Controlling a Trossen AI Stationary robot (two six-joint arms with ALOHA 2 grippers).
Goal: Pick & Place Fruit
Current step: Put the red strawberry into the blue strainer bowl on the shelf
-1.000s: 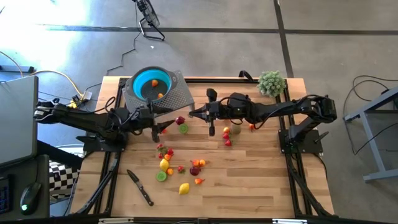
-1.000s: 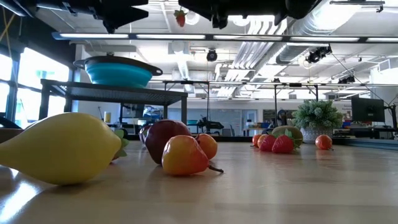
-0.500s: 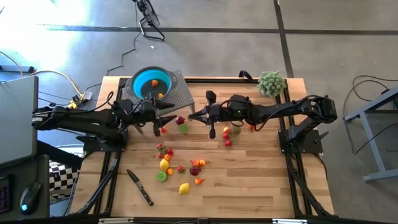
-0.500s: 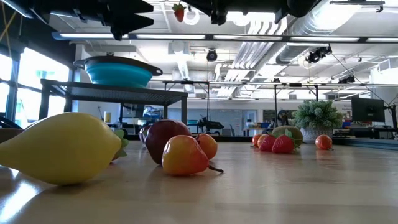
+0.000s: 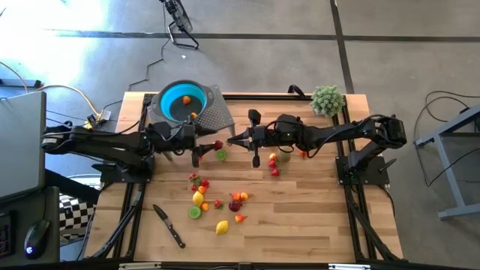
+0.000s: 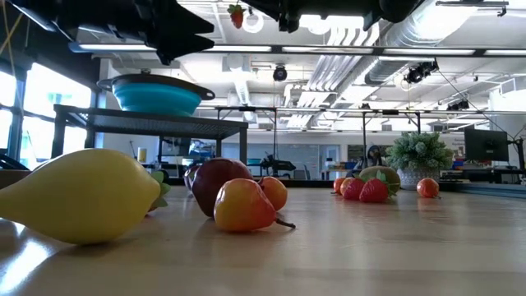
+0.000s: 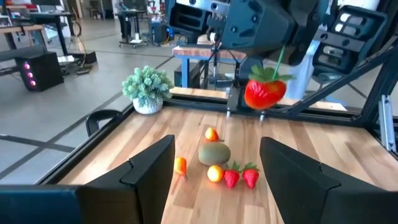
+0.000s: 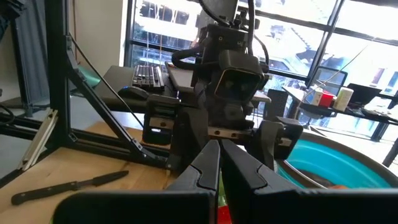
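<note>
Two small orange pieces already lie in the teal bowl (image 5: 183, 101), which sits on a grey stand at the back left of the worktop (image 5: 315, 217); by that count the job is barely begun, and nearly all the fruit is still out on the wood.

One red strawberry (image 7: 263, 92), with a green cap and a thin stem, hangs in the air between the two arms. The right gripper (image 5: 231, 139) has its fingers closed on the stem, as far as the left wrist view shows, and the berry dangles below them. In the low view it shows high above the worktop (image 6: 237, 14).

Facing it, just beside, is the left gripper (image 5: 201, 147), fingers spread apart with nothing between them. It looks like a hand-over in the making: the left arm is nearer the bowl and would likely carry the berry there.

Still to move: a scatter in the middle of the worktop (image 5: 216, 202), with a yellow lemon, lime green pieces, small red and orange bits and a dark maroon one. A lime green piece (image 5: 221, 155) lies right under the meeting arms. A second little group (image 5: 275, 163), strawberries, orange bits and a brownish green fruit, lies under the right arm.

All of it looks like glossy, smooth toy fruit, small and light.
</note>
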